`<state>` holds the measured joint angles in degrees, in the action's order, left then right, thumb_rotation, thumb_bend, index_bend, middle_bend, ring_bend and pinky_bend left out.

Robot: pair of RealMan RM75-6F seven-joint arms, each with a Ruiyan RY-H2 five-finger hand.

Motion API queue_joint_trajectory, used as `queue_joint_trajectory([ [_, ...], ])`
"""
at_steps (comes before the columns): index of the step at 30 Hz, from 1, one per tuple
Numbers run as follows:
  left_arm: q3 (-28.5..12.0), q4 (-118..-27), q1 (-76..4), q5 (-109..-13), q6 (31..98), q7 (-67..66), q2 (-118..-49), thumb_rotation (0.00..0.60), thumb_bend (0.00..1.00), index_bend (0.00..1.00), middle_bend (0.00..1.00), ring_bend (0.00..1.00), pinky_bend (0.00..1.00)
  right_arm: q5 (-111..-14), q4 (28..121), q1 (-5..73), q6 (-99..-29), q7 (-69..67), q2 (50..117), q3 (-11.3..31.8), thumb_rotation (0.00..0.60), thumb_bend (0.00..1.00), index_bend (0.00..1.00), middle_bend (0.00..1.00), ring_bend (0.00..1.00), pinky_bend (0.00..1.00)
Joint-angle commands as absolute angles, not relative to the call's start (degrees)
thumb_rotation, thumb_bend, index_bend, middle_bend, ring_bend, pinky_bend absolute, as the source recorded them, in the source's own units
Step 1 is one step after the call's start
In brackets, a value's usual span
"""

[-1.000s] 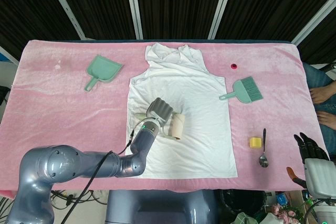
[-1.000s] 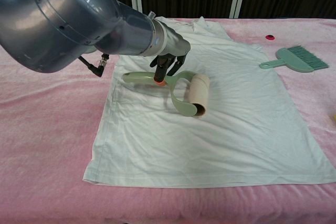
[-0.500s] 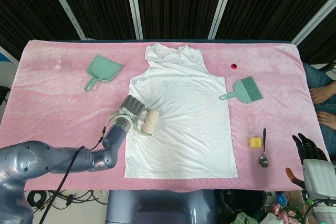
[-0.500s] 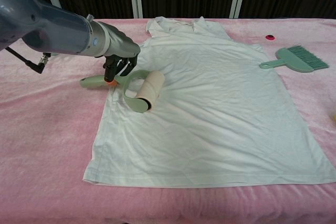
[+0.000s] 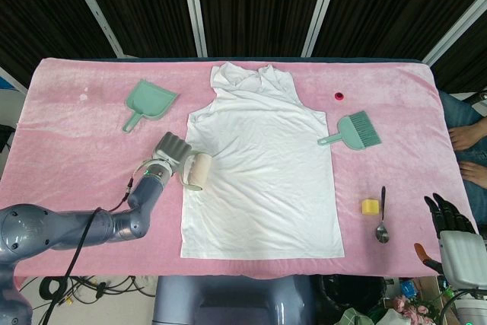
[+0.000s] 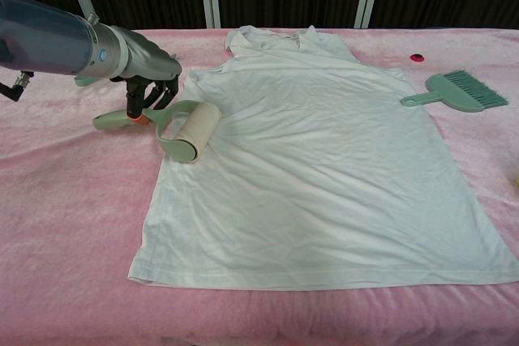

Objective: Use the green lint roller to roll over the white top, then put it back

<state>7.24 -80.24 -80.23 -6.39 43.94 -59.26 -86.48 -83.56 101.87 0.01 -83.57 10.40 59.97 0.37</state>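
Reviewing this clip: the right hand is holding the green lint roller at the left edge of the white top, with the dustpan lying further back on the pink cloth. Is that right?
Not quite. It is the left hand holding the green lint roller, as the chest view shows. The right hand is empty off the table's right end. The rest holds: the roller is at the white top's left edge, the dustpan further back.
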Motion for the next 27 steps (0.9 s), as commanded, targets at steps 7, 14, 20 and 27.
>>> queue_joint_trajectory([
  [7, 6.59, -84.56, -79.09, -8.92, 46.63, -56.39, -82.18, 0.6, 0.54, 0.71, 0.62, 0.52, 0.73, -83.51, 101.84, 0.01, -83.43, 10.3, 59.9, 0.31, 0.6, 0.18, 0.0, 0.05, 0.1, 0.21],
  [14, 8.24, -88.23, -74.46, -11.29, 46.42, -50.88, -75.54, 0.6, 0.54, 0.71, 0.62, 0.52, 0.73, -83.37, 102.06, -0.13, -83.61, 10.58, 59.91, 0.32, 0.6, 0.18, 0.0, 0.05, 0.1, 0.21],
  [20, 9.7, -84.68, -69.62, -17.67, 43.07, -45.82, -75.11, 0.6, 0.54, 0.71, 0.62, 0.52, 0.73, -83.3, 102.17, -0.21, -83.71, 11.07, 60.09, 0.3, 0.6, 0.18, 0.0, 0.05, 0.1, 0.21],
  [27, 11.25, -78.03, -65.95, -23.56, 41.2, -43.33, -78.19, 0.6, 0.54, 0.7, 0.62, 0.52, 0.73, -82.75, 102.12, -0.25, -83.76, 10.81, 60.0, 0.58, 0.6, 0.18, 0.0, 0.05, 0.1, 0.21],
])
